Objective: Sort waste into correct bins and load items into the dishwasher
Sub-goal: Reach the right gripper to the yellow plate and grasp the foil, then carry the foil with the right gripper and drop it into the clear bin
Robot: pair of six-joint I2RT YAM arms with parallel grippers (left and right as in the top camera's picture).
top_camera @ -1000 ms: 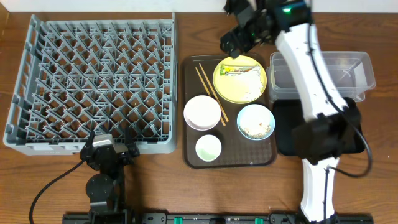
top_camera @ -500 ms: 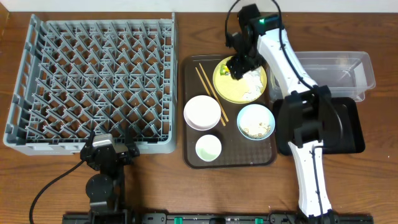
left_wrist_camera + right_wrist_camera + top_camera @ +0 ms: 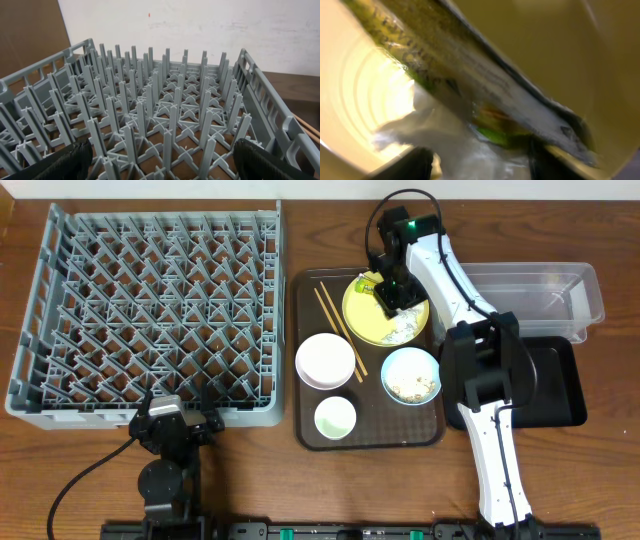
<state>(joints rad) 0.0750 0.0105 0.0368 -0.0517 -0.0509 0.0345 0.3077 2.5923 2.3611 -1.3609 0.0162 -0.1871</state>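
My right gripper (image 3: pixel 392 298) is down on the yellow plate (image 3: pixel 368 323), over the green-yellow wrapper (image 3: pixel 362 286) and the white tissue (image 3: pixel 406 328). In the right wrist view the tissue (image 3: pixel 440 135) fills the space between the two dark fingers (image 3: pixel 410 165) of the gripper (image 3: pixel 480 162), which stand partly closed on either side; a firm grip does not show. The left gripper (image 3: pixel 175 420) rests open at the near edge of the grey dishwasher rack (image 3: pixel 150 310), its jaws (image 3: pixel 160 160) wide with nothing between them.
A brown serving tray (image 3: pixel 370 438) holds the plate, chopsticks (image 3: pixel 338 330), a white bowl (image 3: pixel 325 361), a light-blue bowl (image 3: pixel 411 375) with crumbs and a small cup (image 3: pixel 335 418). A clear tub (image 3: pixel 540 295) and a black tray (image 3: pixel 562 385) lie to its right.
The right arm has come down from behind the tray onto the yellow plate, and its jaws have narrowed around the tissue. The left arm has not moved.
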